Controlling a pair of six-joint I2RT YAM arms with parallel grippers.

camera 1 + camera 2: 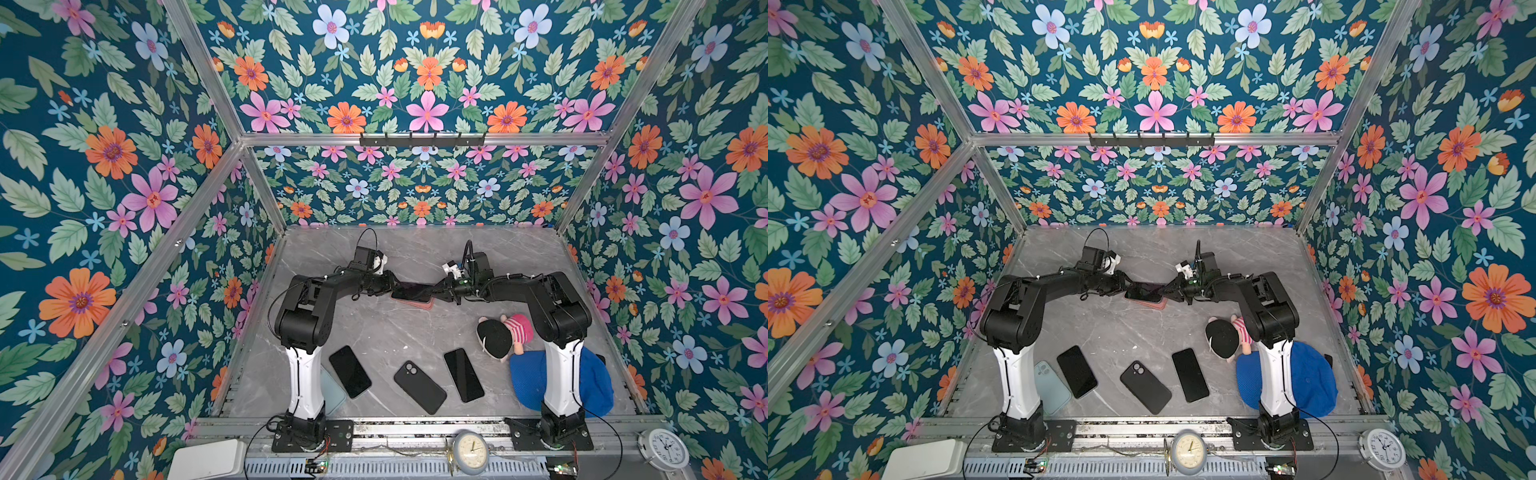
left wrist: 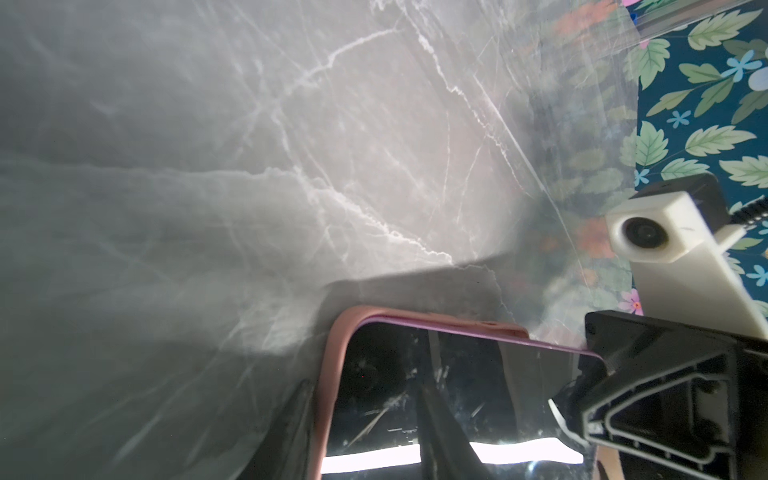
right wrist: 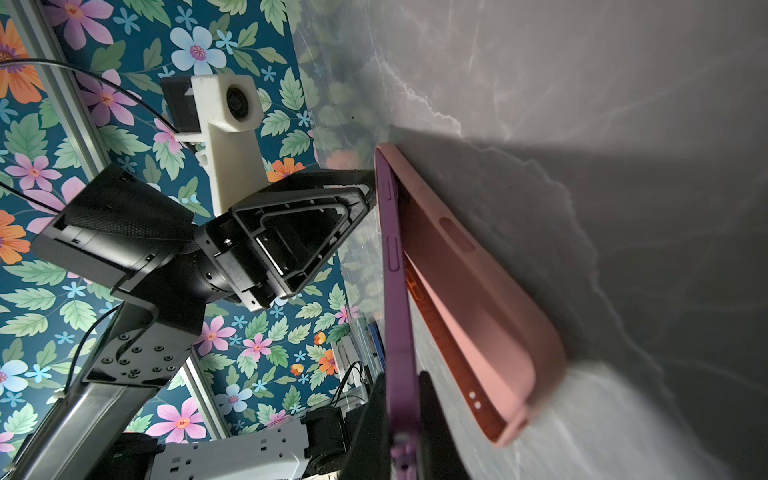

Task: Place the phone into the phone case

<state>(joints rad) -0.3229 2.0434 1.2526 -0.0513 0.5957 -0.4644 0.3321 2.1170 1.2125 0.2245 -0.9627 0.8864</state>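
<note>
**A:** What is the right gripper doing?

**B:** It is pinching one end of the purple phone and holding that end above the pink phone case. The other end is sitting in the case.

**A:** And the left gripper?

**B:** It is standing partway apart at the seated end. One of its fingers is lying over the screen. I cannot tell whether it is clamping anything.

**A:** Where is all this?

**B:** It is near the centre of the grey marble table. Dark phones are lying toward 6 o'clock, with a plush doll and a blue cap around 4 o'clock. Floral walls are enclosing everything.
</note>
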